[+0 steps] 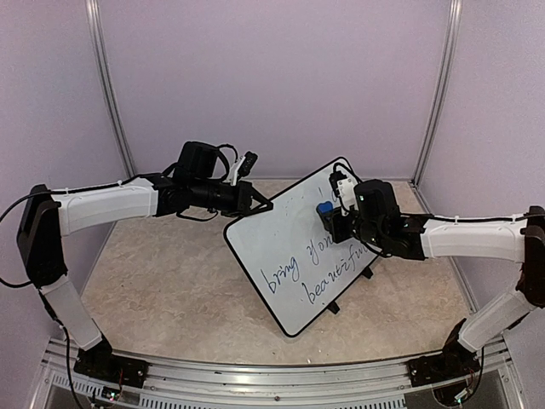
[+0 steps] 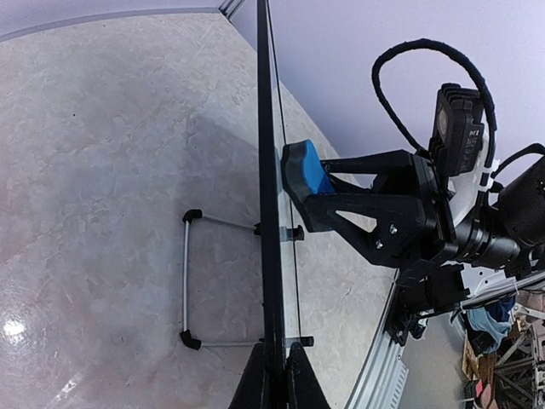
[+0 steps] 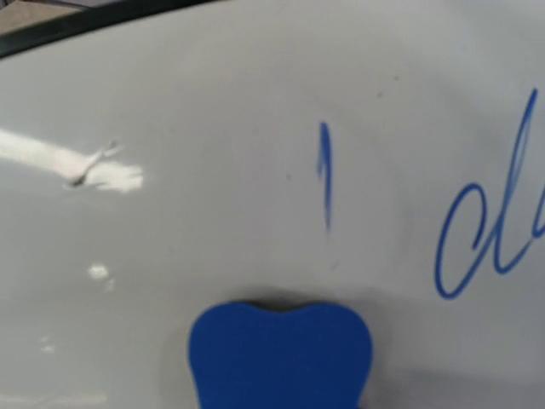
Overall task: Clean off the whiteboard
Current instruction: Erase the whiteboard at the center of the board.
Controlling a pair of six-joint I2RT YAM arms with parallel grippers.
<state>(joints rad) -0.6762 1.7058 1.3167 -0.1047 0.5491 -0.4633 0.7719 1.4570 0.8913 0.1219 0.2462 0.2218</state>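
Left hand (image 1: 266, 204) clamps the rim of the board (image 1: 285, 256), likely stiff and light; right hand (image 1: 327, 215), gripping the eraser (image 3: 279, 354), presses its face.

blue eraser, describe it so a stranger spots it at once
Find the big tilted whiteboard. Near its far edge, above the blue handwriting, the right tool holds the blue eraser against it. It is the only solid blue block there.

Blue handwriting (image 1: 285, 271) on the whiteboard (image 1: 272, 230) starts with "bring"; the remaining words include "beautiful".
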